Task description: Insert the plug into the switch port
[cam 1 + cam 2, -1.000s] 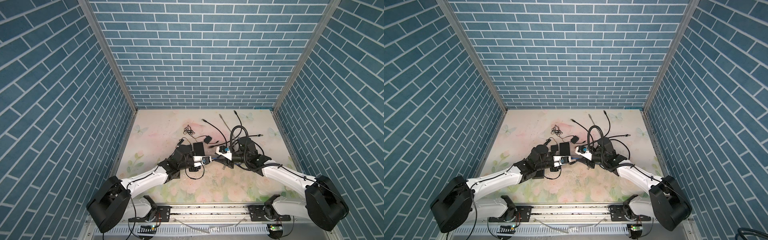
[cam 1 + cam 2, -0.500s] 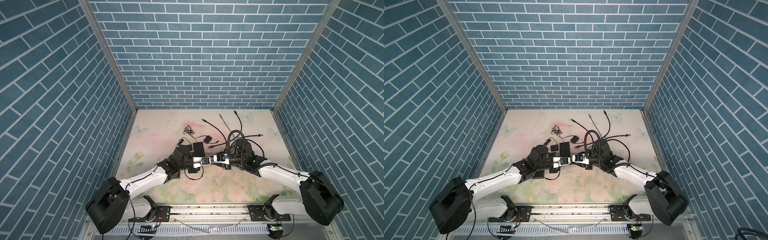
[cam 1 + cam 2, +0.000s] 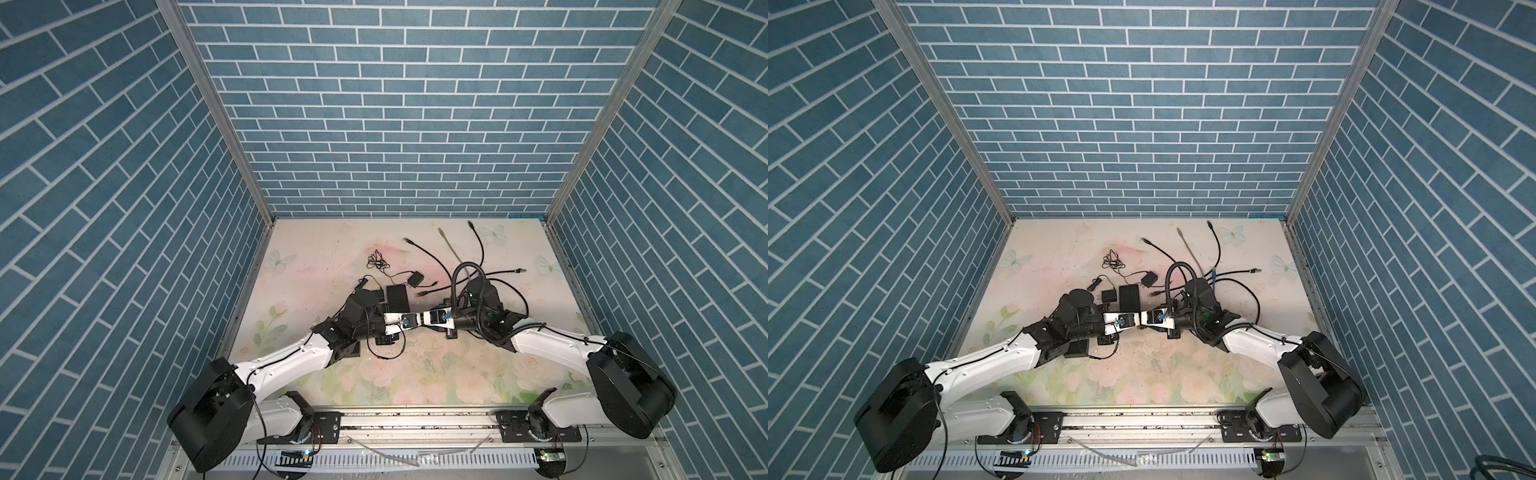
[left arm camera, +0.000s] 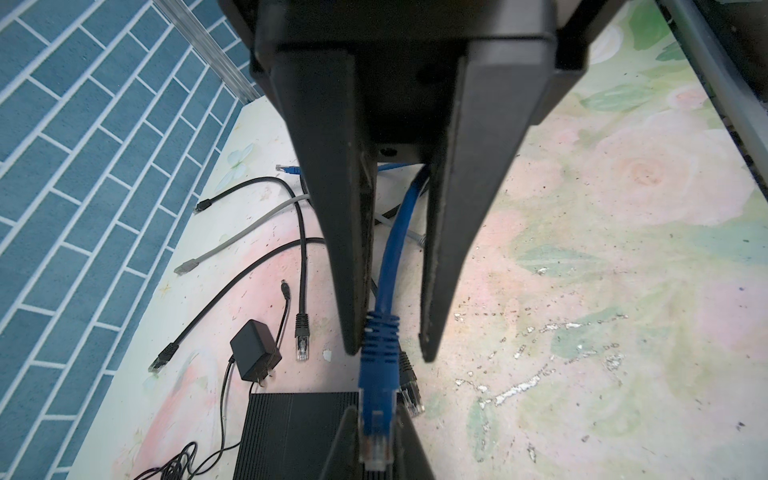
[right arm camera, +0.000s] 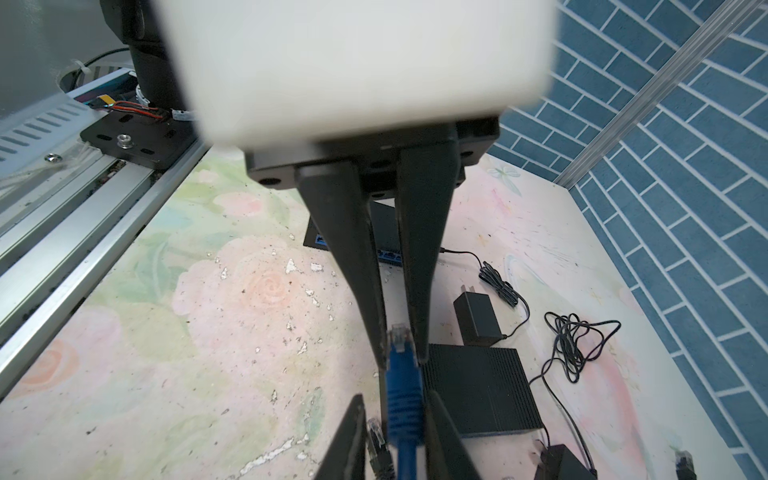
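Observation:
The plug (image 4: 376, 399) is blue with a clear tip, and it hangs above the table between both grippers. My left gripper (image 4: 376, 444) is shut on the clear tip (image 5: 399, 334). My right gripper (image 5: 399, 444) straddles the ribbed blue boot (image 5: 403, 399) just behind, jaws narrowly open. One finger (image 4: 357, 324) is against the boot and a gap shows on the other side. In both top views the two grippers meet tip to tip (image 3: 417, 324) (image 3: 1139, 322). A black ribbed box lies flat just beyond them. The switch is the black box under the left arm, its blue ports partly in view.
A black power adapter (image 4: 253, 351) (image 5: 476, 316) with a thin cord lies beside the ribbed box. Loose black and grey cables (image 3: 457, 257) spread over the back right. A black plug (image 4: 409, 386) lies on the table under the grippers. The switch sits under the left arm.
The right gripper has moved slightly left, closer to the left gripper, and its jaws have narrowed around the blue plug's boot. The left arm has held still.

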`<state>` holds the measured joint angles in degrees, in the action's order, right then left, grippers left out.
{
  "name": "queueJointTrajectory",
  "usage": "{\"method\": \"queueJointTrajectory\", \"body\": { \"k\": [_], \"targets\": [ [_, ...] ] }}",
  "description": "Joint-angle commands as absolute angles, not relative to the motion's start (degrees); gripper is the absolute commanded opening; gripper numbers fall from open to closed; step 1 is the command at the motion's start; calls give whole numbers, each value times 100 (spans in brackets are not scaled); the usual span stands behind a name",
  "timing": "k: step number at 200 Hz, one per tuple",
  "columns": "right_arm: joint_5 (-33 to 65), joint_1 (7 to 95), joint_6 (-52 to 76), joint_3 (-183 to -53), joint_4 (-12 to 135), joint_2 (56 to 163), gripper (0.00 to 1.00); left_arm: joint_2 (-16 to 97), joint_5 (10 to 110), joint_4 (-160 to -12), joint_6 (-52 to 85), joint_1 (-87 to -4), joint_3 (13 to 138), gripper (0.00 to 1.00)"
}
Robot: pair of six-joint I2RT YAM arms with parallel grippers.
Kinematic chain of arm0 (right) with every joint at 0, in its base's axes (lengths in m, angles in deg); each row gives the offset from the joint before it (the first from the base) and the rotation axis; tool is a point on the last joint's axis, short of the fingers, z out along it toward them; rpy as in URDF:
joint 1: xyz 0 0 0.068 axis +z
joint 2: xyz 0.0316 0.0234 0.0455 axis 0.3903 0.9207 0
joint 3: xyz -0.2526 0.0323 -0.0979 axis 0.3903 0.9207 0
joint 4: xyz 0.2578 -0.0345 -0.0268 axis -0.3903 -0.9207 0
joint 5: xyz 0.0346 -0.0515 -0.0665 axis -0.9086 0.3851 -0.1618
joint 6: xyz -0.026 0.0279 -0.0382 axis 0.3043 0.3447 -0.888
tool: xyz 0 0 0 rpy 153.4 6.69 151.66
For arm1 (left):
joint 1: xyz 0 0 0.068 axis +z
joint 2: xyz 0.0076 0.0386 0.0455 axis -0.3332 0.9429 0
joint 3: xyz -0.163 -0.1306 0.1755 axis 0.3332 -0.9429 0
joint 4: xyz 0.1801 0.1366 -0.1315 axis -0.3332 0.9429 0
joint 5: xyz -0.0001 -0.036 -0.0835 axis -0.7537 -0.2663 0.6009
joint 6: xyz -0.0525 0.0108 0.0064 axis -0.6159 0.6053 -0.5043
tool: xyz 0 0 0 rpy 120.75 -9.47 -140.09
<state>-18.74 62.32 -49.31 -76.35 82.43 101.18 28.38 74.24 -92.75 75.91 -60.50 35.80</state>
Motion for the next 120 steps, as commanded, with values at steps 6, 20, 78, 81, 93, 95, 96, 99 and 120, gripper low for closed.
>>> {"method": "queueJointTrajectory", "body": {
  "k": [6, 20, 78, 81, 93, 95, 96, 99, 120],
  "targets": [
    [-2112, 6287, -4997, -7760, 8464, 10227, 16, 2765, 7549, -9363, 7503, -6024, 3546, 0],
    [-2113, 6294, -4992, -7760, 8466, 10253, 9, 2756, 7545, -9363, 7501, -6024, 3539, 0],
    [-1955, 6296, -4784, -7649, 8760, 10577, 0, 2621, 6927, -9760, 6593, -5887, 3398, 37],
    [-1930, 6301, -4726, -7634, 8820, 10617, 0, 2593, 6873, -9732, 6483, -5867, 3407, 40],
    [-1822, 6297, -4468, -7568, 9073, 10755, 0, 2482, 6690, -9632, 6059, -5742, 3387, 45],
    [-1810, 6296, -4423, -7557, 9124, 10779, 0, 2461, 6649, -9617, 5980, -5725, 3386, 46],
    [-1805, 6296, -4393, -7556, 9150, 10789, 0, 2448, 6625, -9613, 5941, -5721, 3384, 46],
    [-1782, 6293, -4320, -7537, 9235, 10817, 0, 2409, 6545, -9609, 5833, -5703, 3370, 46],
    [-1726, 6316, -3693, -7345, 10042, 11087, 0, 2059, 5935, -9660, 5003, -5657, 3224, 48]
  ]
}}
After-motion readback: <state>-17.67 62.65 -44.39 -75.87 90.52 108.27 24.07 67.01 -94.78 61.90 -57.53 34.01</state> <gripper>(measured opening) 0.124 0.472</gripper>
